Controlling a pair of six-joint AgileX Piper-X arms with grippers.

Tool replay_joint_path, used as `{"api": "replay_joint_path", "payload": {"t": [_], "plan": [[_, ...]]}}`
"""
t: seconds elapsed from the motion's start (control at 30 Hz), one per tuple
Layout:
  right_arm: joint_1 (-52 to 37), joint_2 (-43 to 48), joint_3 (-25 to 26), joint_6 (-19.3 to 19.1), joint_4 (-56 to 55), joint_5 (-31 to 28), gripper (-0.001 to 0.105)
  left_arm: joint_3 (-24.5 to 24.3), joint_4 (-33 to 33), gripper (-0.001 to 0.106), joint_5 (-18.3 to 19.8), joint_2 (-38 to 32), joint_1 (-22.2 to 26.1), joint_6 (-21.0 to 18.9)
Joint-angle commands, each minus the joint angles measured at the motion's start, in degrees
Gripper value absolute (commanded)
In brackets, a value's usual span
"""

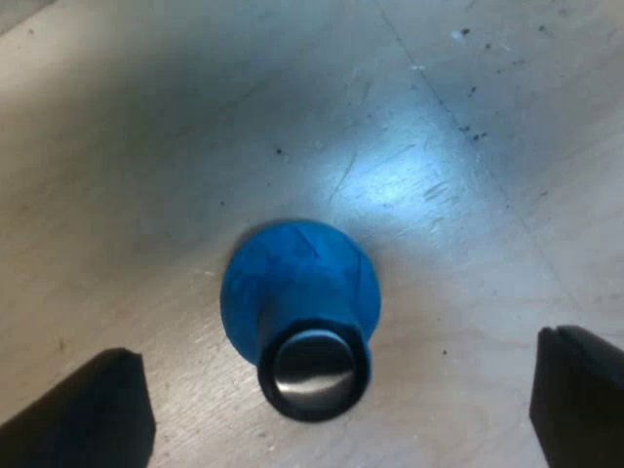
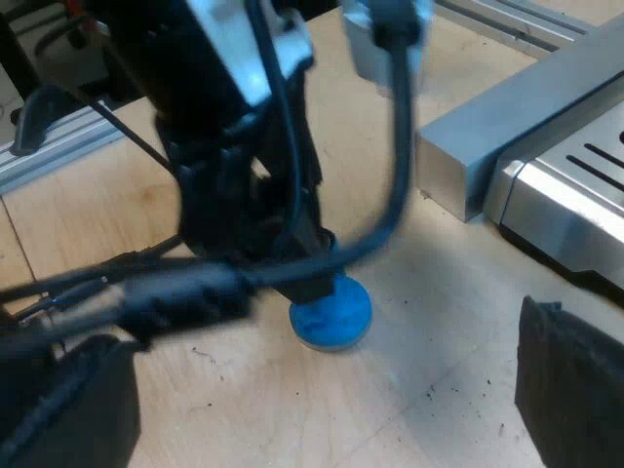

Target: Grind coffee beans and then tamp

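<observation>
My left gripper (image 1: pixel 336 385) hangs wide open and empty, the tamper (image 1: pixel 297 283) between its fingers: stiff, likely heavy and slick, so I would pinch its narrow neck.

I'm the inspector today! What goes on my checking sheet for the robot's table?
Surface: wooden table, scratched, with a bright patch of light near the tamper.
Job's things: blue tamper standing upright on the wood; coffee machine close by, not touching it.
Clutter: dark specks scattered on the wood.
Grippers: left pincer open over the tamper, one finger on each side, not touching it; right pincer open, holding nothing.
Cables: black ones seen at the left of the table.
Surroundings: metal rail running past the coffee machine.
</observation>
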State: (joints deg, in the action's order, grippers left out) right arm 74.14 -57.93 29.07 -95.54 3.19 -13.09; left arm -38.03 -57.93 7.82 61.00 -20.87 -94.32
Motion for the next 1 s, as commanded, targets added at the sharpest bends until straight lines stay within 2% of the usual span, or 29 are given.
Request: {"api": "replay_joint_path", "payload": {"t": [0.03,0.43,0.53,0.7,0.77,0.8,0.87,0.93,1.0], "plan": [[0.1,0.1,0.3,-1.1,1.3,0.4,0.079,-0.2,0.7,0.079,0.0,2.5,-0.1,-0.3],[0.1,0.1,0.3,-1.1,1.3,0.4,0.079,-0.2,2.0,0.079,-0.5,9.7,-0.1,-1.4],[0.1,0.1,0.3,-1.1,1.3,0.4,0.079,-0.2,2.4,0.074,-0.5,11.1,-0.1,-1.4],[0.1,0.1,0.3,-1.1,1.3,0.4,0.079,-0.2,2.3,0.055,-0.5,13.1,-0.1,-1.8],[0.1,0.1,0.3,-1.1,1.3,0.4,0.079,-0.2,2.3,0.039,-0.5,13.4,-0.1,-1.8],[0.1,0.1,0.3,-1.1,1.3,0.4,0.079,-0.2,2.3,0.036,-0.5,13.4,-0.1,-1.8],[0.1,0.1,0.3,-1.1,1.3,0.4,0.079,-0.2,2.3,0.014,-0.5,13.4,-0.1,-1.8],[0.1,0.1,0.3,-1.1,1.3,0.3,0.079,-0.2,2.3,0.0,-0.5,13.4,-0.1,-1.7],[0.1,0.1,0.3,-1.0,1.3,0.3,0.079,-0.2,2.3,0.0,-0.5,13.4,-0.1,-1.6]]}}
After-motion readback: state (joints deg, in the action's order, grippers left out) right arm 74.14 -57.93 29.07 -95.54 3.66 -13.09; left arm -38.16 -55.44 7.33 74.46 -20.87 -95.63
